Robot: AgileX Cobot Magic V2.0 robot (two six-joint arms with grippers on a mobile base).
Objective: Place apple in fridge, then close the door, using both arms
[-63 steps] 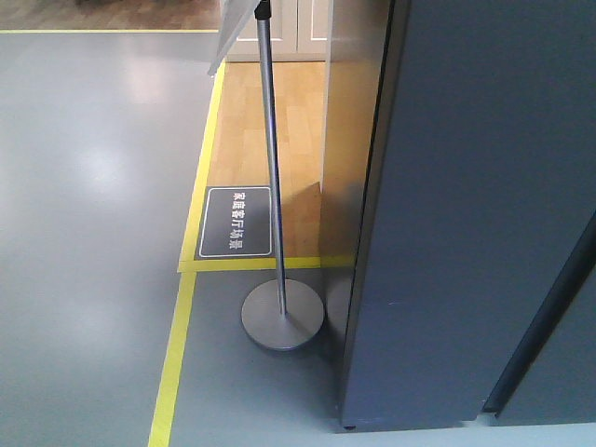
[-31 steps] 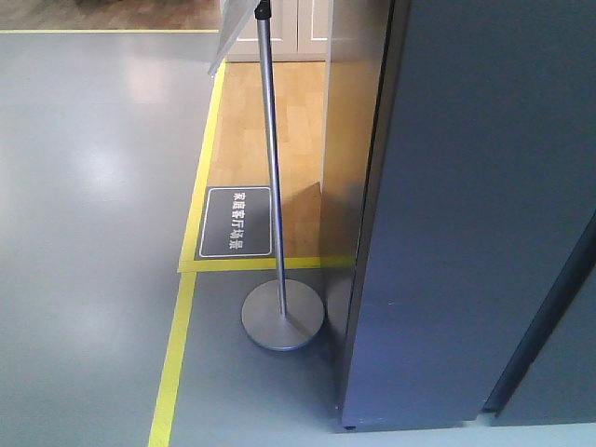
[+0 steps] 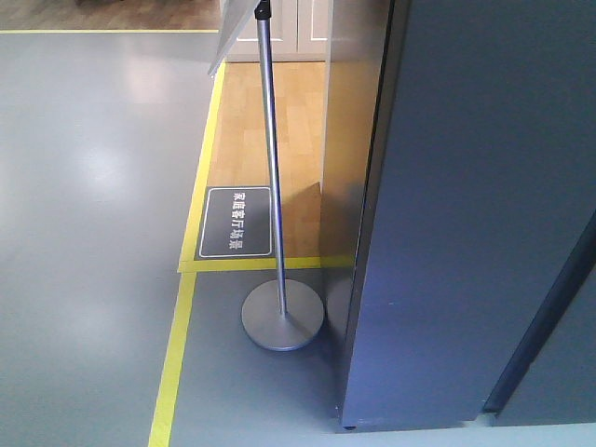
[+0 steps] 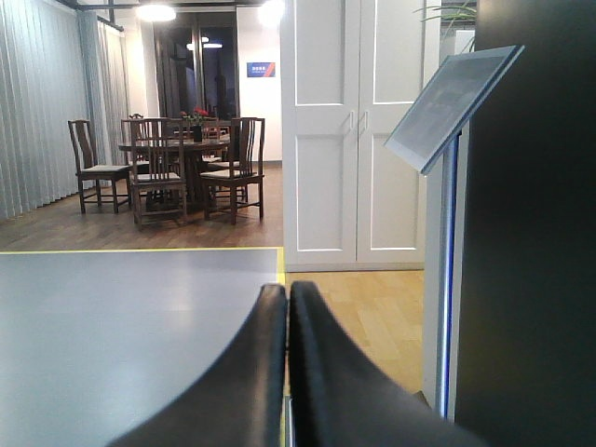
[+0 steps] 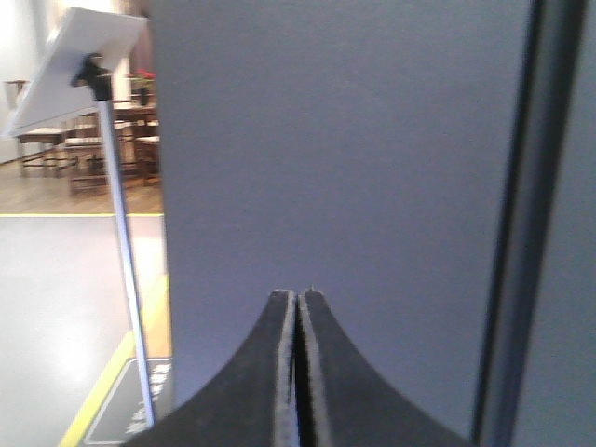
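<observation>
The fridge (image 3: 475, 214) fills the right side of the front view as a tall dark grey body; its flat grey face (image 5: 335, 149) also fills the right wrist view. A dark vertical seam (image 5: 507, 279) runs down that face at the right. The apple is out of view. My left gripper (image 4: 287, 291) is shut with nothing between its black fingers, aimed along the floor beside the fridge's dark side (image 4: 531, 233). My right gripper (image 5: 296, 294) is shut and empty, pointing at the grey fridge face. Neither arm shows in the front view.
A sign stand with a metal pole (image 3: 272, 168), round base (image 3: 282, 315) and tilted board (image 4: 452, 107) stands just left of the fridge. Yellow floor tape (image 3: 177, 345) edges a wooden floor patch (image 3: 279, 130). White cabinet doors (image 4: 349, 130) and a dining set (image 4: 177, 168) lie beyond.
</observation>
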